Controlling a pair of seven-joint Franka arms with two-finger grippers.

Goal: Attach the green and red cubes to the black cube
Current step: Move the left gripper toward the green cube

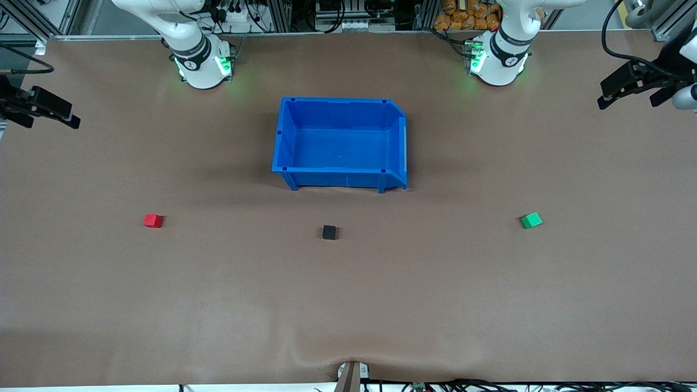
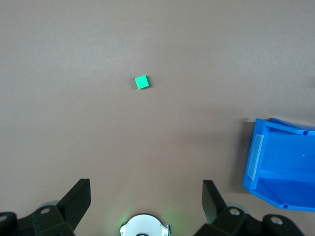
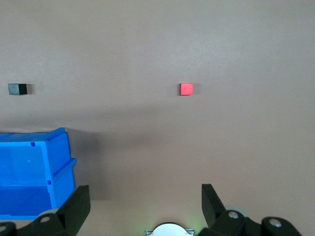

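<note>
Neither cube [image 1: 153, 220] [image 1: 531, 220] has been grasped; black cube [image 1: 329, 232] sits apart. Left gripper [image 2: 146, 196] and right gripper [image 3: 145, 197] are held spread, aloft. Descent onto each cube is called for.

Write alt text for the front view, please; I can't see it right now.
Three tiny cubes sit apart in a row on a brown table: red cube toward the right arm's end, black cube in the middle, green cube toward the left arm's end. An empty blue bin sits farther back, nearer the robot bases.

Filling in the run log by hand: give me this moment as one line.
stage: not started | left gripper: open, waiting | right gripper: open, waiting | red cube, black cube, green cube: apart on table | blue bin: empty
</note>
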